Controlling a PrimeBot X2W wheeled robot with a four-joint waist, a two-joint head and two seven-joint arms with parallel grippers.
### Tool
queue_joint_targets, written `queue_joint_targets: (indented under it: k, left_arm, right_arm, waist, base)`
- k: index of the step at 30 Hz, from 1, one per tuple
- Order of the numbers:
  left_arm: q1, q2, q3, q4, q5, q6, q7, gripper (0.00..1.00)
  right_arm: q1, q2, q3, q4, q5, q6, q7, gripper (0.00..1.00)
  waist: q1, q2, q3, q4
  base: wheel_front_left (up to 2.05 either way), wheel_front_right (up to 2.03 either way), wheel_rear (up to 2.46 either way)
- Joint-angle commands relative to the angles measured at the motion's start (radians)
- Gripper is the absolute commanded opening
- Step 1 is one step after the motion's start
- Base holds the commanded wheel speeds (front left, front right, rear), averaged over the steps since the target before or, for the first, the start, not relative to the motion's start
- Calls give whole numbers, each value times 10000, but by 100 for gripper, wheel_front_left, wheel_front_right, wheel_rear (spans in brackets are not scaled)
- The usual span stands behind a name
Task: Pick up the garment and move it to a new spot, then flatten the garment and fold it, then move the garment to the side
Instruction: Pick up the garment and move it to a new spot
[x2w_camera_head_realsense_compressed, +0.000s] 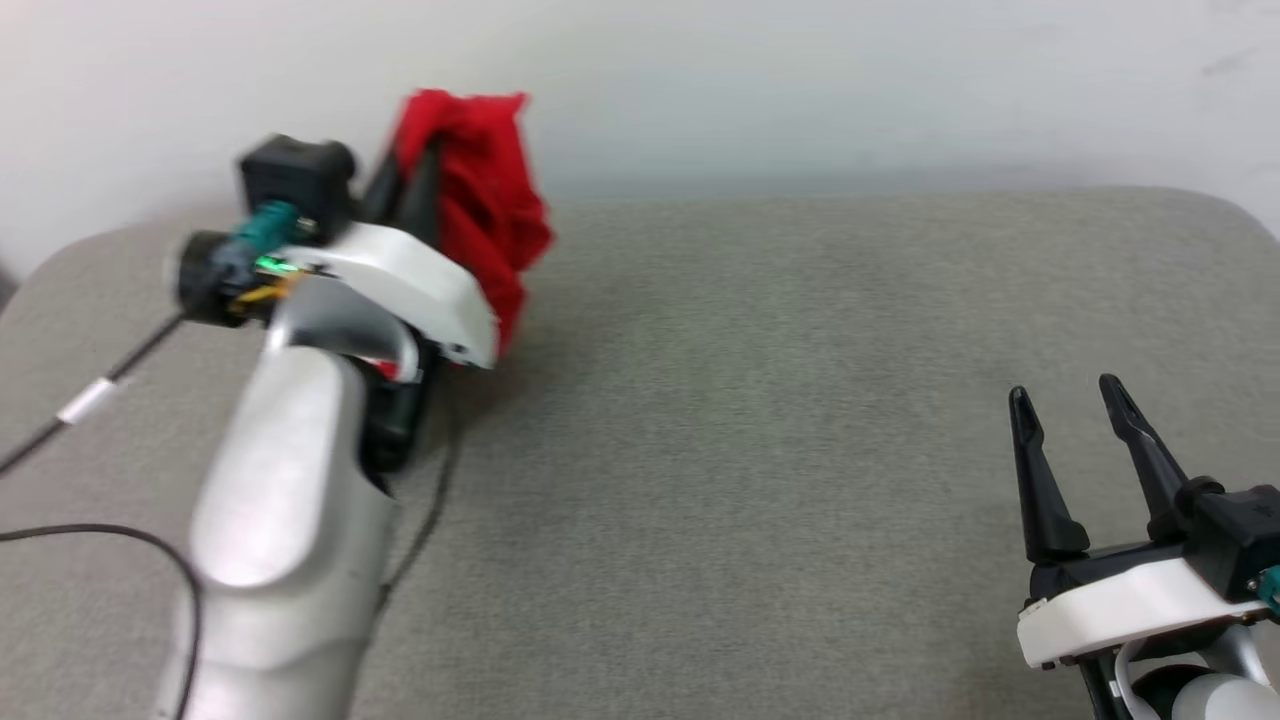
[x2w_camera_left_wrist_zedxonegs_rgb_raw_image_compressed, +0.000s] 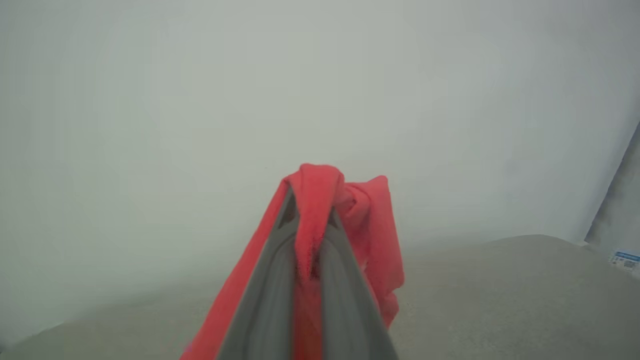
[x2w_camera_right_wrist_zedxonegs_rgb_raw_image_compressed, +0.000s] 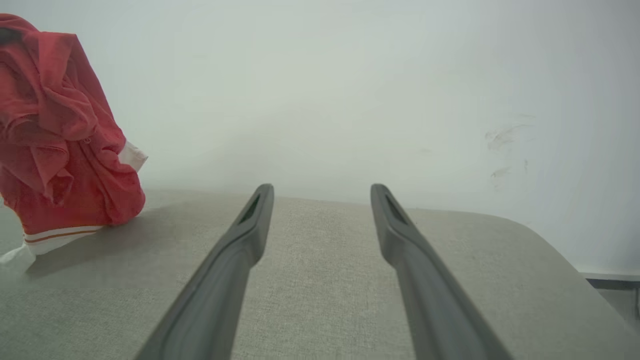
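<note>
The garment (x2w_camera_head_realsense_compressed: 485, 215) is a bunched red cloth lifted at the far left of the grey table (x2w_camera_head_realsense_compressed: 760, 400). My left gripper (x2w_camera_head_realsense_compressed: 405, 165) is shut on its top fold, and the rest hangs down to the right of the fingers. In the left wrist view, red cloth (x2w_camera_left_wrist_zedxonegs_rgb_raw_image_compressed: 320, 200) drapes over the closed fingertips. From the right wrist view the garment (x2w_camera_right_wrist_zedxonegs_rgb_raw_image_compressed: 60, 145) hangs at the left, its white-and-red trim touching the table. My right gripper (x2w_camera_head_realsense_compressed: 1070, 395) stands open at the lower right, nothing between its fingers (x2w_camera_right_wrist_zedxonegs_rgb_raw_image_compressed: 250, 225).
A pale wall (x2w_camera_head_realsense_compressed: 800, 90) runs right behind the table's far edge. Black cables (x2w_camera_head_realsense_compressed: 90, 400) trail over the table's left part beside my left arm. The table's rounded right corner (x2w_camera_right_wrist_zedxonegs_rgb_raw_image_compressed: 540, 235) lies beyond the right gripper.
</note>
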Motion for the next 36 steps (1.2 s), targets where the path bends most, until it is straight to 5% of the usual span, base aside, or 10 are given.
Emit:
queue_joint_targets:
  k: [1,8,24,25,26,36]
  left_arm:
    - [212,-204,-150,-161,-60,-43,15,0]
    - [934,-1113,-1594,-590,-681,-35,-270,0]
    - [3006,-1199,-5467,834,-1569,492,-1030,0]
    - [3016,-1198,-5618,915,-1580,443,-1040,34]
    - [2905,-1197,-5906,840,-1729,444,-1333,100]
    - [2426,-1058,-5432,86,-2001,1206,-2580,100]
  right_arm:
    - [85,29,-13,-39,62,-5,44,100]
    - [101,31,-149,-82,164,-5,2,100]
    - [-373,29,-178,64,225,-5,-160,100]
    - [-382,27,-189,73,197,-5,-151,100]
    - [-336,27,-205,98,139,-7,-89,100]
    - [130,26,-258,39,59,-7,148,100]
  waist:
    - [1,0,-22,-399]
    - [1,0,321,-981]
    - [1,0,1249,-962]
    - [1,0,1231,-900]
    - [1,0,1062,-711]
    - [1,0,67,-88]
  base:
    - [0,0,0]
    - [0,0,0]
    - [0,0,0]
    - [0,0,0]
    - [0,0,0]
    - [0,0,0]
